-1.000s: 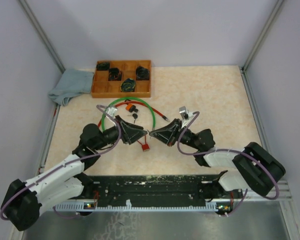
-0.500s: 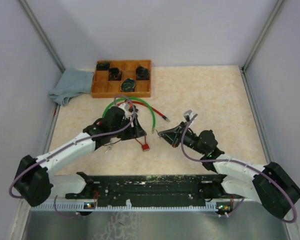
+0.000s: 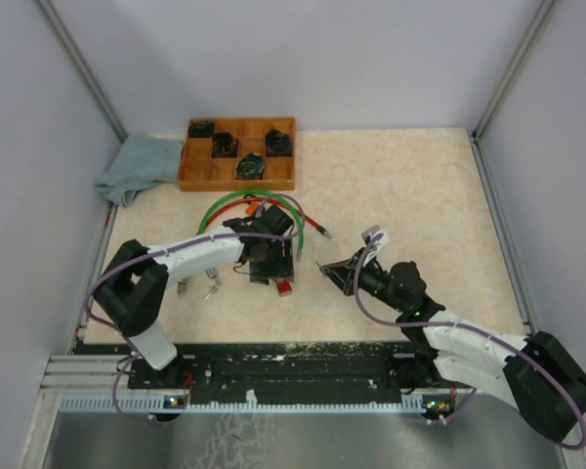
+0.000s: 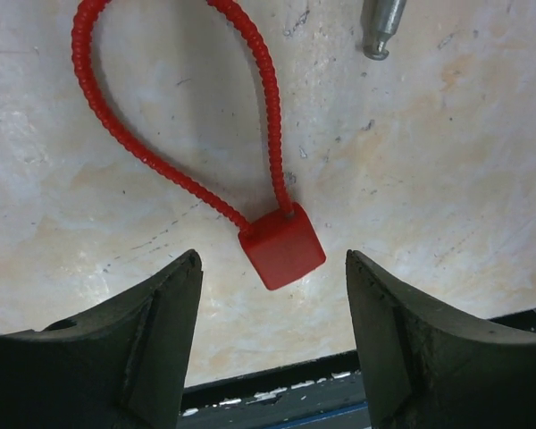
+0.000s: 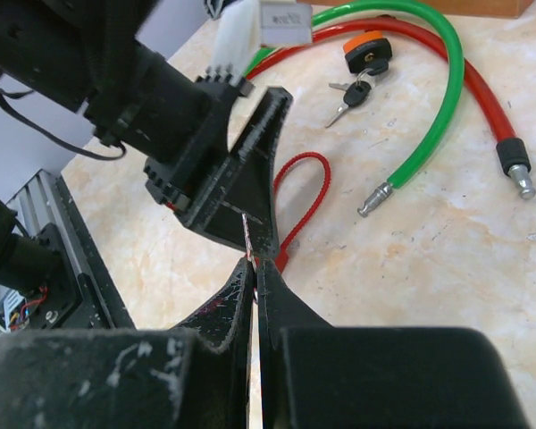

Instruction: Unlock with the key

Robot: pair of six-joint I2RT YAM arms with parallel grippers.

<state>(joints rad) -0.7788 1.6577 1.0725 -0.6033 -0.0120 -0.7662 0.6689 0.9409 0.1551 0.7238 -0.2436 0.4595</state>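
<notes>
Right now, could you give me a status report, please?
Left tool open over lock. Right tool shut on key. Lock on table, ungripped. Cable tip beside, apart.

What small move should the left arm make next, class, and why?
Probably lower the left gripper and close it on the red lock body. Its jaws stand open either side of it, not touching; the right gripper is shut on a thin metal blade, likely the key, which needs a steadied lock.
</notes>
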